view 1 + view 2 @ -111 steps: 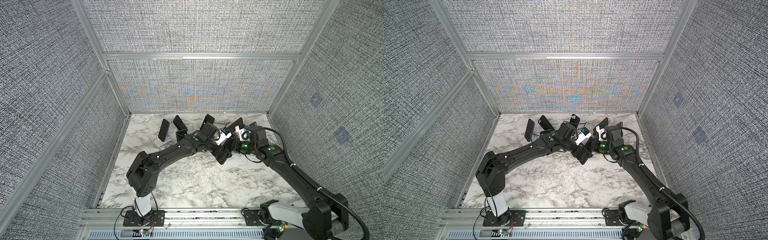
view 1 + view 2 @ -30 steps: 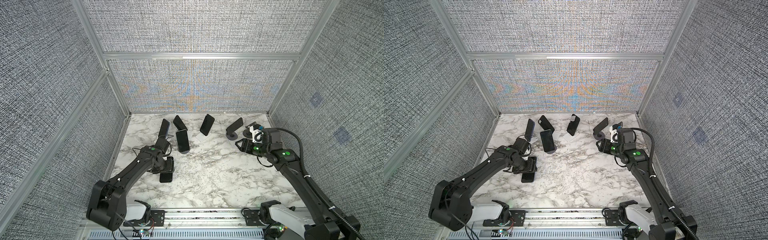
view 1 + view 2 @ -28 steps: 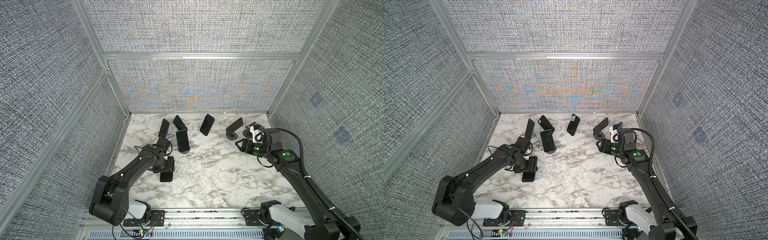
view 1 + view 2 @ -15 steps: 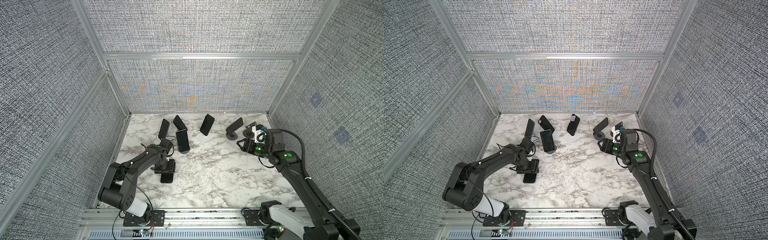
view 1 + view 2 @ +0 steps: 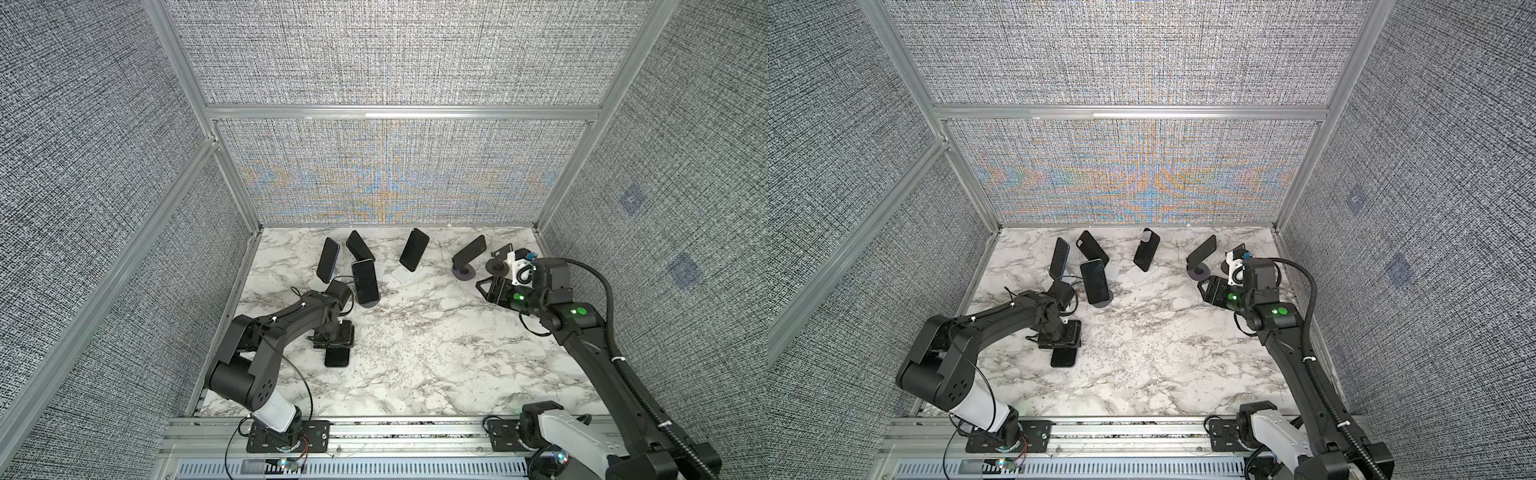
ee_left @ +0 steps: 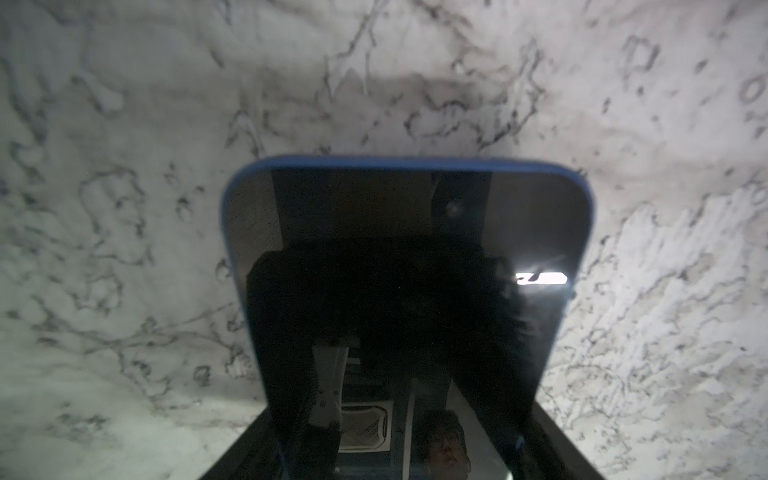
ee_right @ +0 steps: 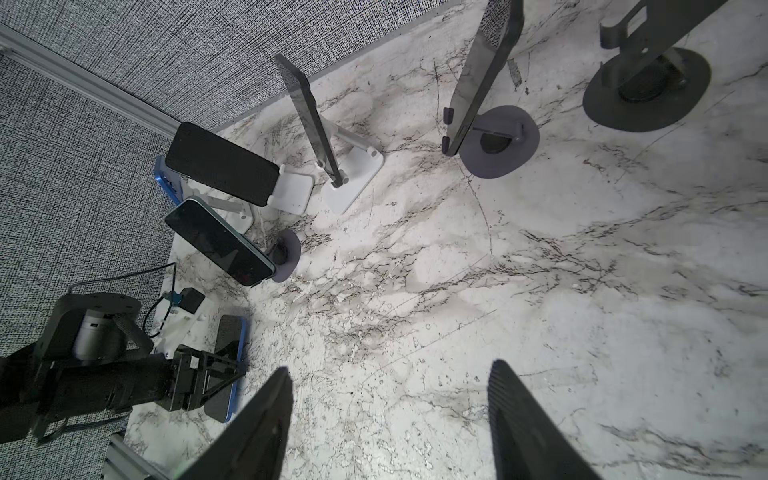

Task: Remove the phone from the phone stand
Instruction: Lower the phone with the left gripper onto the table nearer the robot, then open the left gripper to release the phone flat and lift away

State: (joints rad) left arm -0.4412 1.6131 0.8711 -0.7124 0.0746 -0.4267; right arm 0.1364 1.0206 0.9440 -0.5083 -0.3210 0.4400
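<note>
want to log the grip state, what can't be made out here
- Left tool: top views, its body hides the jaws; grip on the blue-cased phone unclear.
- One end of that phone: left wrist view, cut off by the edge.
- Dark stand: right wrist view, cut off.

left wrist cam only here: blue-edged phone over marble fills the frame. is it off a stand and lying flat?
Observer: Yes. In both top views the phone lies flat on the table, front left, on no stand.
Operator: right arm doing what?
Observer: The right gripper hangs open and empty near the empty black stand at the table's back right.
</note>
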